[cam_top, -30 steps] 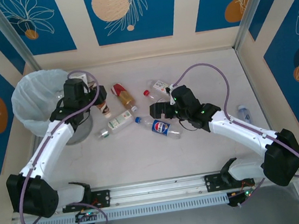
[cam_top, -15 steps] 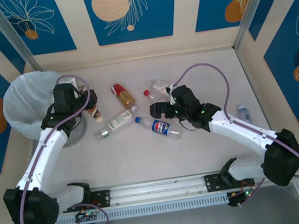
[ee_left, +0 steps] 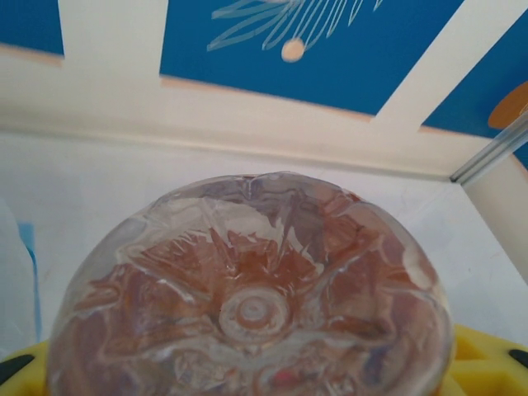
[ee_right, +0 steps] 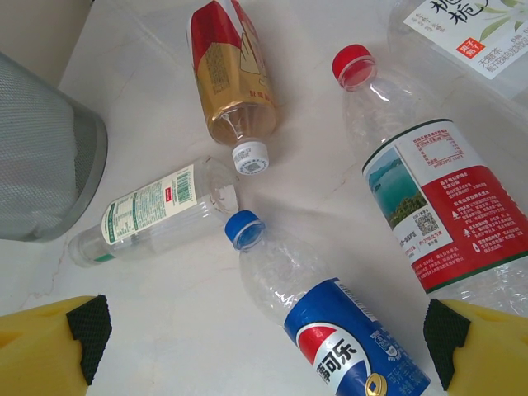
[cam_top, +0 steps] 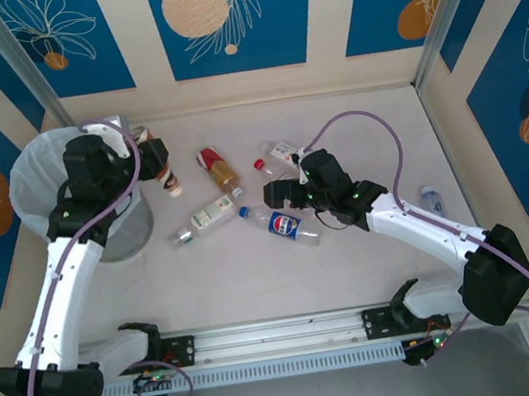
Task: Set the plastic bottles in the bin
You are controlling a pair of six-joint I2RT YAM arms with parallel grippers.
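While the left hand point(cam_top: 151, 162) clamps the brown bottle, the right hand point(ee_right: 266, 334) stands apart.

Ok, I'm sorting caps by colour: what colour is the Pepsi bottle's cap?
Blue: the cap of the Pepsi bottle shows best in the right wrist view.
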